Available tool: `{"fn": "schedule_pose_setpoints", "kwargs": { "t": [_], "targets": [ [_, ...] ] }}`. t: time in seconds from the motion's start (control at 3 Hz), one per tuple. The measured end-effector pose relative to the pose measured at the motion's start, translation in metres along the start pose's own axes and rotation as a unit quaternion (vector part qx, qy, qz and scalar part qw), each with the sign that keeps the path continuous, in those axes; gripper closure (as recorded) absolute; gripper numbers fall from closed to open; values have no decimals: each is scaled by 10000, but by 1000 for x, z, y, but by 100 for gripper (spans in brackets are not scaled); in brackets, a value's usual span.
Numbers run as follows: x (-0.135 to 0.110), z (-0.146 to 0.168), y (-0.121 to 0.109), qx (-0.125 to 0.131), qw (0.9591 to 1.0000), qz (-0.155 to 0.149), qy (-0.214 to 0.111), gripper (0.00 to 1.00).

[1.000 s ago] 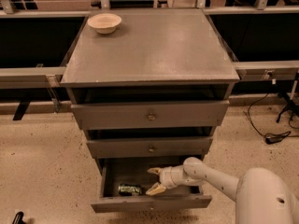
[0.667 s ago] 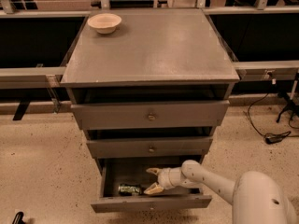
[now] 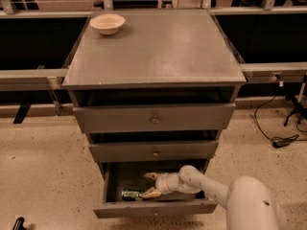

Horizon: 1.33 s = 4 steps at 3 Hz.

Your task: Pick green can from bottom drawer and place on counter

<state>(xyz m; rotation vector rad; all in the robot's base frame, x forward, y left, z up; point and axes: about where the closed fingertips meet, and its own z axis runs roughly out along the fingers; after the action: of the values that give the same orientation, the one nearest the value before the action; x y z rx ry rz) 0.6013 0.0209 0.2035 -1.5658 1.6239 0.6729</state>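
The bottom drawer (image 3: 153,208) stands pulled open under two wider grey drawers. The green can (image 3: 130,194) lies on its side inside it, near the left front. My gripper (image 3: 150,184) reaches into the drawer from the right and is open, with one pale finger (image 3: 151,176) above and the other (image 3: 152,192) down at the can's right end. The can is not gripped. The counter (image 3: 158,49) is the flat grey cabinet top above.
A cream bowl (image 3: 107,23) sits at the counter's far left corner. My white arm (image 3: 216,190) crosses the drawer's right side. Dark recesses and grey rails flank the cabinet. A black cable (image 3: 273,133) lies on the speckled floor at the right.
My gripper has moved left, deeper into the drawer, toward the can. The can has not moved.
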Motion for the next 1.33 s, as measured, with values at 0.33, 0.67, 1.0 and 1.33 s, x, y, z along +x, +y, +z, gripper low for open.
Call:
{"fn": "schedule_pose_setpoints", "kwargs": {
  "t": [0.33,0.67,1.0,1.33],
  "targets": [
    [3,23,-1,-125,9999,-63,-54,37],
    [6,38,0,-234,9997,-73,-83,38],
    [24,57,10,-439,9990,-26,94,37],
    [26,61,11,-481,9988,-58,88,36]
  ]
}}
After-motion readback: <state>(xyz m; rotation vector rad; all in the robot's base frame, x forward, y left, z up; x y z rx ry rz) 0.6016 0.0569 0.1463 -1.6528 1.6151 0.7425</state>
